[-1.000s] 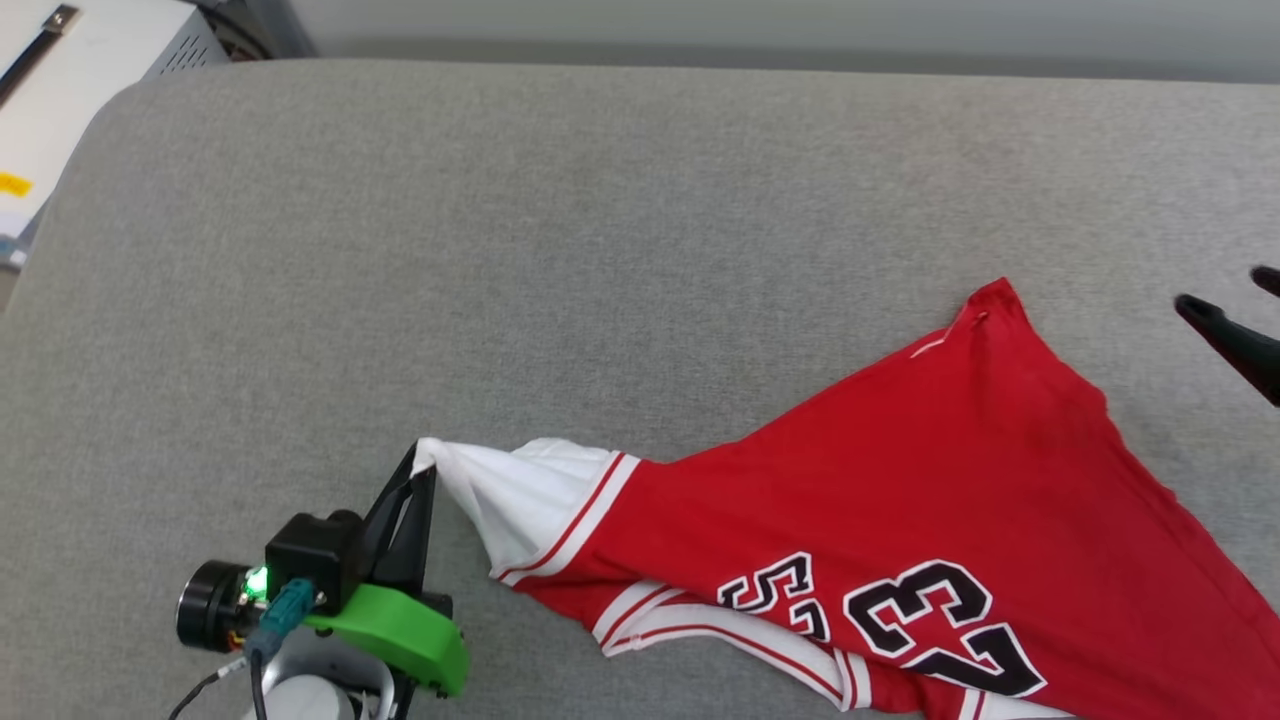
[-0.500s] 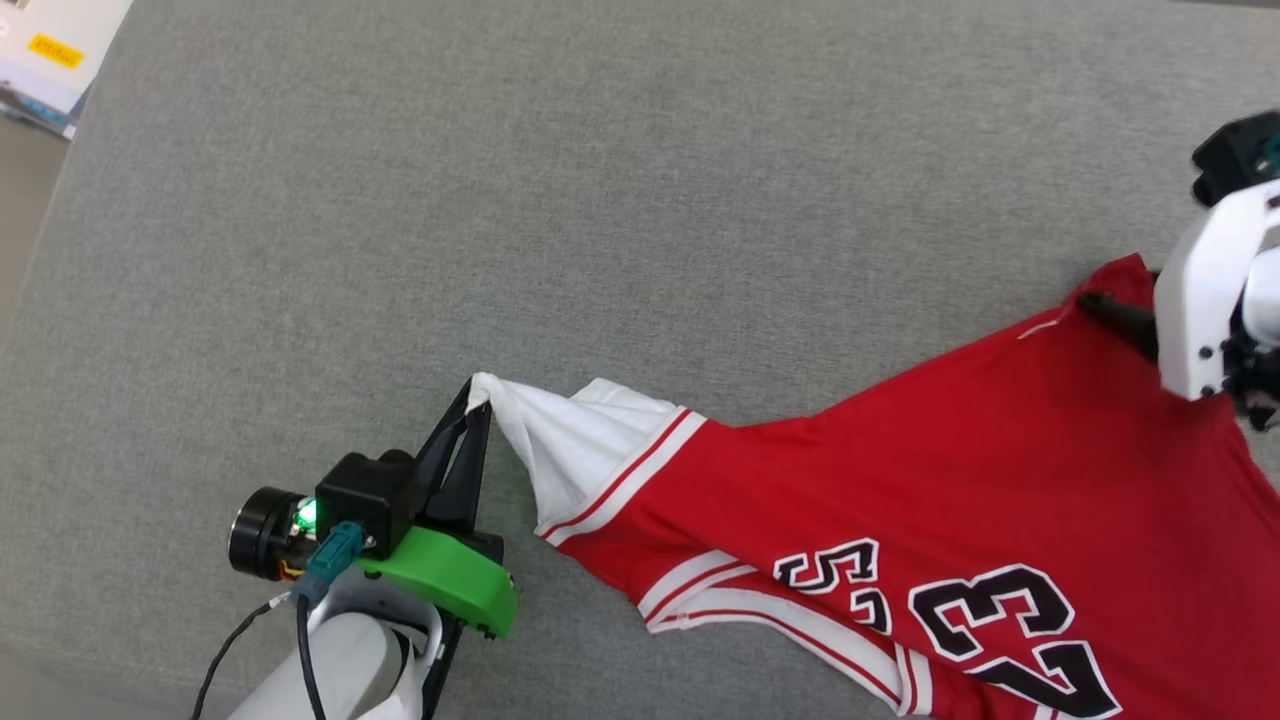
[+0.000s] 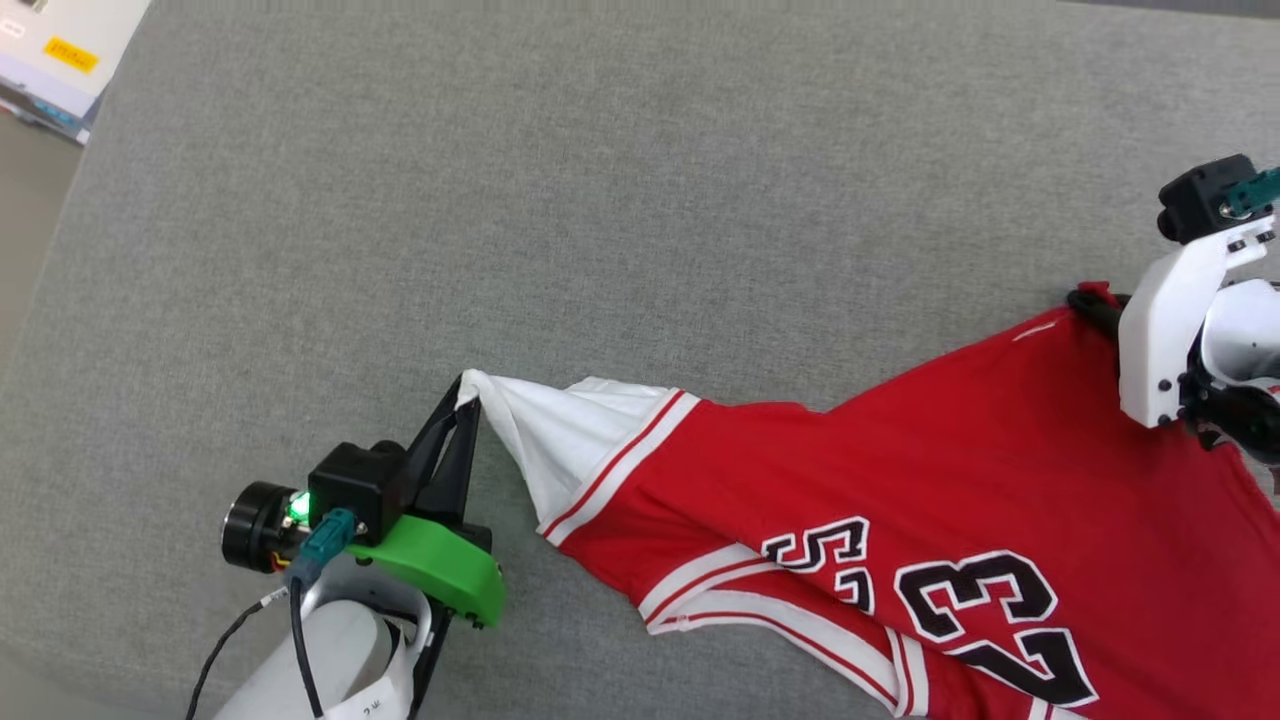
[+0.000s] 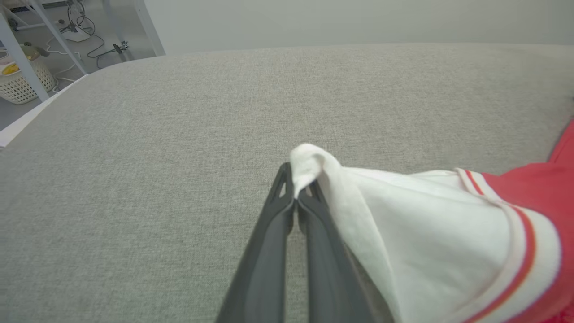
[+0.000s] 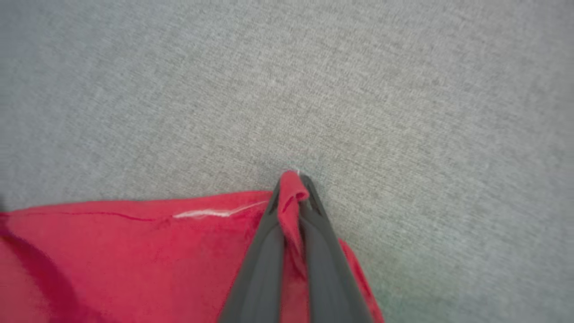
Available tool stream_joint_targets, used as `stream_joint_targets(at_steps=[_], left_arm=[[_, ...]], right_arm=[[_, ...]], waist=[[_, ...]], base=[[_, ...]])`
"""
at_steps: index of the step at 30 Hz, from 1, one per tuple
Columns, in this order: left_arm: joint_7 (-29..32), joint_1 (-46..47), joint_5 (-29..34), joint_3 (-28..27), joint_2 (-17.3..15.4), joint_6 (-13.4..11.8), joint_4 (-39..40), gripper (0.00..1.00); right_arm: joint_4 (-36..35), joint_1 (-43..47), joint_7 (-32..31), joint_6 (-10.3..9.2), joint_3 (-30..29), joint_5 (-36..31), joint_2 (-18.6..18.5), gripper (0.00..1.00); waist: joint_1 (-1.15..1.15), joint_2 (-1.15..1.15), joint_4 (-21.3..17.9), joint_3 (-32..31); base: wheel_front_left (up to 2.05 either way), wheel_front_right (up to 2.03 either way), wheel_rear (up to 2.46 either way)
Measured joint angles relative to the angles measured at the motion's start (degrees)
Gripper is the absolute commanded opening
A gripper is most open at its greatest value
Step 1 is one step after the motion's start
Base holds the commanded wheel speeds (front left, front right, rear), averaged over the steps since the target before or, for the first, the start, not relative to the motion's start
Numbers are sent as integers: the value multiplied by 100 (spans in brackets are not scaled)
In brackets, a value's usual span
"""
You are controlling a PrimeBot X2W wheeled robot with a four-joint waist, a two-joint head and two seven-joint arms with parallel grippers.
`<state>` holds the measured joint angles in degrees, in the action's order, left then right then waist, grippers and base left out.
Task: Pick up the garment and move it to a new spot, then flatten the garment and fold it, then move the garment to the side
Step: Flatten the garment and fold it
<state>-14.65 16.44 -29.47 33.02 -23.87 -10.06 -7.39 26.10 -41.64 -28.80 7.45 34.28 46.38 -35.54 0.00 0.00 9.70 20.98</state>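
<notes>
Newly clamped: right hand (image 3: 1090, 299) on red garment (image 3: 900, 440) corner; left hand (image 3: 468, 386) pinches white sleeve (image 3: 560, 440).

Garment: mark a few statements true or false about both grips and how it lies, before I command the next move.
1. The left gripper is shut on the white sleeve of the garment. True.
2. The right gripper hangs open above the garment. False: it is shut on a red corner.
3. The number 23 faces up on the grey surface. True.
4. The garment is folded into a neat rectangle. False: it lies unfolded, stretched between the grippers.
</notes>
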Motion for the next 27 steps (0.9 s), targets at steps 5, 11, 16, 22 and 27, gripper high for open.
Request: stream_joint_targets(at_steps=[5, 11, 16, 22, 27], left_arm=[[0, 0, 125, -155, -102, 30, 42, 0], [68, 119, 199, -342, -343, -12, 385, 0], [332, 653, 247, -497, -548, -26, 805, 0], [715, 1873, 353, -567, -719, 261, 970, 0], [1001, 3326, 475, -657, -731, 604, 845, 0]], right_arm=[[-268, 32, 800, 1, 8, 125, -114, 0], [-786, 103, 1328, 1, -126, 182, -222, 0], [-1215, 141, 1511, 2, -441, 170, -268, 0], [-1615, -57, 1536, 2, -1071, -44, -267, 0], [-1796, -804, 1392, 3, -1588, -370, -191, 0]], waist=[[0, 0, -131, -365], [0, 0, -311, -830], [0, 0, -541, -1093], [0, 0, -799, -1074], [0, 0, -900, -772]], base=[[0, 0, 0], [0, 0, 0], [0, 0, 0], [0, 0, 0], [0, 0, 0]])
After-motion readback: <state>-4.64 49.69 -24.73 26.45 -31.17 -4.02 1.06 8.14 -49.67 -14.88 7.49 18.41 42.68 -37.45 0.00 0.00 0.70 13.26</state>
